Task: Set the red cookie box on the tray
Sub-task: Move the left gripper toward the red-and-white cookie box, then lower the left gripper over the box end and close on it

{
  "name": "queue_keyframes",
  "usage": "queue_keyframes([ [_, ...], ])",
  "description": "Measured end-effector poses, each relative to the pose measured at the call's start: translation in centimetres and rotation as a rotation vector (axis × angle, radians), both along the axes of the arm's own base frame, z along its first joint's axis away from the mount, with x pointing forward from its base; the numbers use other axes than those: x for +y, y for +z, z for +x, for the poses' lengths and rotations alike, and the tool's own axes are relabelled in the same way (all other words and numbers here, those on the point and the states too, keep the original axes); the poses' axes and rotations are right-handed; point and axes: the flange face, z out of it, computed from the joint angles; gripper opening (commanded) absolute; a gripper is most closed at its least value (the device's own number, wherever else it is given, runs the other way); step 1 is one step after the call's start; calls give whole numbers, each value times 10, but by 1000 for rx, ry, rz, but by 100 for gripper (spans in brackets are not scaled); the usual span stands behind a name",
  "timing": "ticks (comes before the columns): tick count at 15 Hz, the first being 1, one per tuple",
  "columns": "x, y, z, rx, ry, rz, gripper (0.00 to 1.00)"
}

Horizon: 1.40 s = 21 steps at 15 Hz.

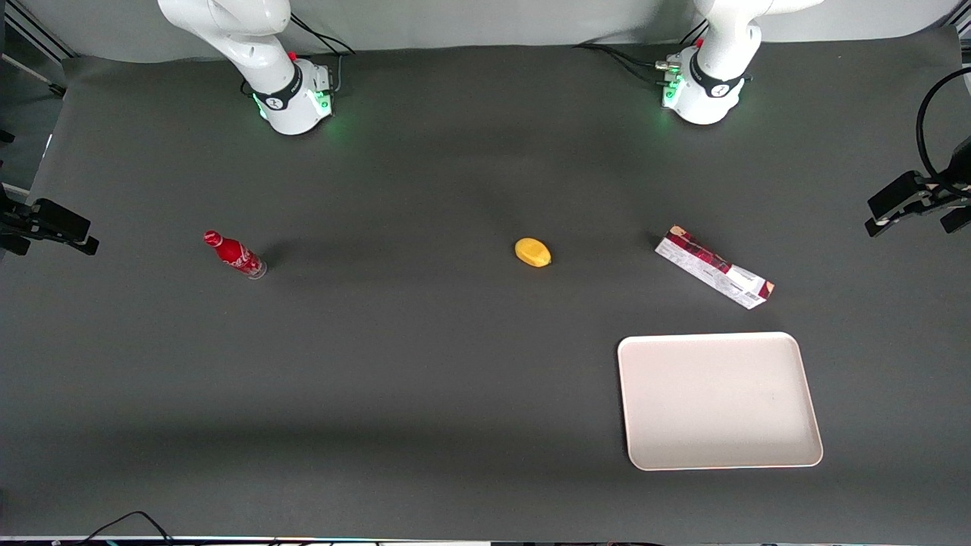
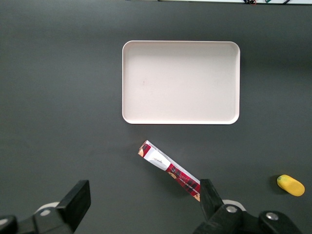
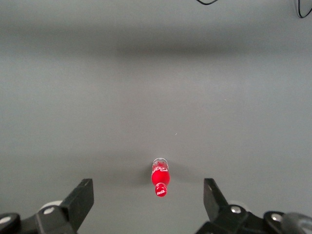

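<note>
The red cookie box [image 1: 714,267] lies flat and at a slant on the dark table, a little farther from the front camera than the tray [image 1: 719,400]. The tray is off-white with a low rim and holds nothing. Both show in the left wrist view, the box [image 2: 170,169] and the tray [image 2: 180,82]. My gripper [image 2: 145,202] hangs high above the table, open wide and empty, and one end of the box lies close to one fingertip [image 2: 208,195] in that view. The gripper shows at the right edge of the front view.
A small yellow fruit-like object [image 1: 532,252] lies beside the box toward the table's middle, also in the left wrist view [image 2: 291,185]. A small red bottle [image 1: 234,255] stands toward the parked arm's end. Black grippers show at the table's ends.
</note>
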Motion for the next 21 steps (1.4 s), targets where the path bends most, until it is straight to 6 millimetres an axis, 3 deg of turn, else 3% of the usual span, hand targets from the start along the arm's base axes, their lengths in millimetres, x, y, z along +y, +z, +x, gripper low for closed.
queue_keyframes([
  [6, 0, -4, 1, 10, -1, 0, 100],
  [10, 0, -29, 7, 59, 55, -11, 100],
  [15, -8, -102, 13, 150, 494, -57, 100],
  [21, -34, -221, -6, 211, 724, -44, 100],
])
